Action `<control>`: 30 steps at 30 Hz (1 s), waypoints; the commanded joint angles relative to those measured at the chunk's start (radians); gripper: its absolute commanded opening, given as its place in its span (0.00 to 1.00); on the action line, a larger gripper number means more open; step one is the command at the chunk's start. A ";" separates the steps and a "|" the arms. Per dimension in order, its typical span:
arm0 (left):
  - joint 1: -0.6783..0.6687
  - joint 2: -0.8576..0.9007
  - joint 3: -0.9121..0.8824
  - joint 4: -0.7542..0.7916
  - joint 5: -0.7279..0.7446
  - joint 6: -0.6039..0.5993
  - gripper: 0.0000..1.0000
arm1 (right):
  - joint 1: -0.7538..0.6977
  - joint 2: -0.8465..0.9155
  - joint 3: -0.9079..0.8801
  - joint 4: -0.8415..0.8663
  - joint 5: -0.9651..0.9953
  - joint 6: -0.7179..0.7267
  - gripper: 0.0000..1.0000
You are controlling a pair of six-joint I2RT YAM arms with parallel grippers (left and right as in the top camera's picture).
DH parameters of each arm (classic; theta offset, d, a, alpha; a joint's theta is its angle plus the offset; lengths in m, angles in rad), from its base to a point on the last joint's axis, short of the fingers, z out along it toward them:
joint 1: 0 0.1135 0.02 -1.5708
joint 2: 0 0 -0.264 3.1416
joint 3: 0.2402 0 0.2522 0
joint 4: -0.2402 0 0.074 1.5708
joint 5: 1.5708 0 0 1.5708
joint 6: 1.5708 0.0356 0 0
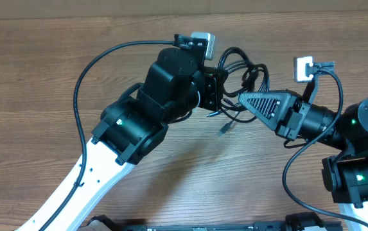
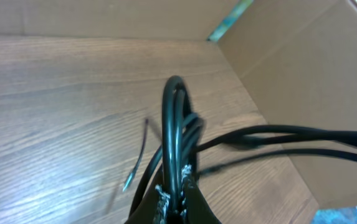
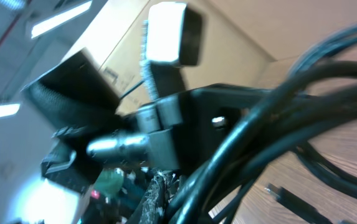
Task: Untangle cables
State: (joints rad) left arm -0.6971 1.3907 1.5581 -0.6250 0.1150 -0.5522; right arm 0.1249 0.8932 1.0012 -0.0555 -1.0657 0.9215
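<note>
The cable bundle (image 1: 238,72) is a knot of black loops just right of the middle of the wooden surface (image 1: 42,70), a little toward the far side. It hangs between the two tools. A loose end (image 1: 224,130) with a small plug hangs out of it on the near side, and its tip hangs above the wood.

The left tool (image 1: 214,93) meets the bundle from the left. In the left wrist view its fingers are clamped together on the bundle (image 2: 173,124) at the bottom of the frame (image 2: 173,202). A tight upright loop rises from the grip. Several strands run off to the right, raised off the wood and nearly straight. The thin loose end (image 2: 134,163) trails down to the left of the loop.

The right tool (image 1: 243,98) points left, with its narrow tip touching the right side of the knot. In the right wrist view thick strands (image 3: 278,118) sweep down to the bottom edge beside one textured pad (image 3: 155,193). This tool is shut, but I cannot tell whether it is gripping the strands. The plug end (image 3: 278,191) hangs above the wood lower right.

A cardboard wall (image 2: 303,62) stands along the far and right edges of the surface in the left wrist view. A strip of teal tape (image 2: 231,17) runs up its corner.
</note>
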 commanded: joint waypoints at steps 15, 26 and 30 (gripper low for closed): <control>0.174 -0.003 0.023 0.009 -0.042 -0.188 0.04 | -0.002 -0.006 0.000 0.043 -0.222 -0.067 0.04; 0.201 -0.003 0.023 0.016 -0.047 -0.206 0.04 | -0.002 -0.006 0.000 0.043 -0.335 -0.195 0.04; 0.201 -0.003 0.023 0.058 -0.045 -0.209 0.04 | -0.002 -0.006 0.000 0.038 -0.363 -0.220 0.04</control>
State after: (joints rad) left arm -0.5209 1.3907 1.5585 -0.5930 0.1230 -0.7567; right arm 0.1242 0.9035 1.0004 -0.0231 -1.3319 0.7403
